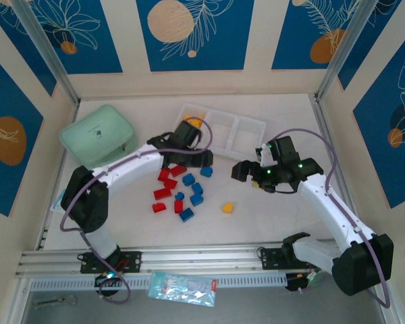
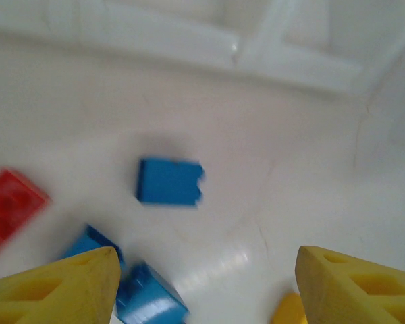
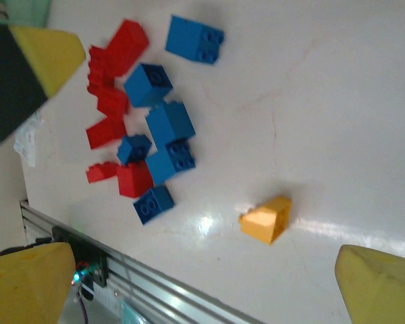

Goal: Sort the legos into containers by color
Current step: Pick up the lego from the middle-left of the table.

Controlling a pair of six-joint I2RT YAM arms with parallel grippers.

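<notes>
The legos lie mid-table in a loose cluster of red bricks (image 1: 165, 181) and blue bricks (image 1: 189, 197), with one blue brick (image 1: 206, 171) apart and a yellow-orange one (image 1: 227, 208) alone to the right. The containers are one white tray (image 1: 246, 138); its left compartment holds yellow-orange bricks (image 1: 193, 115). My left gripper (image 1: 208, 159) hovers by the cluster's far side, open and empty (image 2: 206, 287), with a blue brick (image 2: 169, 181) ahead. My right gripper (image 1: 241, 172) is open (image 3: 202, 290) above the yellow-orange brick (image 3: 266, 219).
A mint-green case (image 1: 98, 135) stands at the back left. A printed packet (image 1: 182, 287) lies in front of the metal rail (image 1: 202, 256) at the near edge. Side walls close in the table.
</notes>
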